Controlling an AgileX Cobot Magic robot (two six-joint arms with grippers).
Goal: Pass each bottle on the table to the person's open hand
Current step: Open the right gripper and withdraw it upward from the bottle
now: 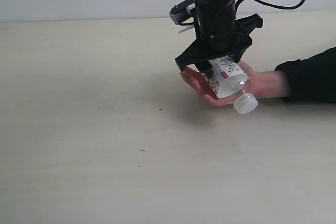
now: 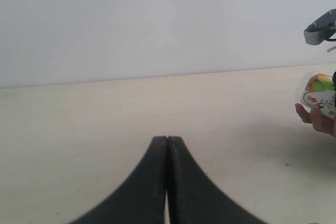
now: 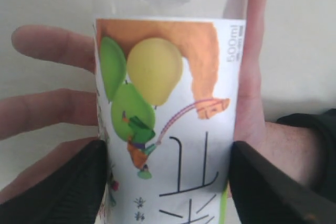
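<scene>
1. Clear plastic, with an orange-green fruit label: the bottle is laid on its side across the person's open hand, cap end jutting past the palm's edge.
2. The bottle's sides are clamped between the black fingers of the right gripper, directly above the hand.
3. The left gripper, jaws pressed together, is held well apart from the hand, over the table.

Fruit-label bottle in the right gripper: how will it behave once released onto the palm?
Round and smooth, the fruit-label bottle lies tilted with its white cap past the open hand, so it may roll or slide capward. It looks clear, perhaps empty: probably light. Thin plastic likely flexes in the right gripper.
</scene>
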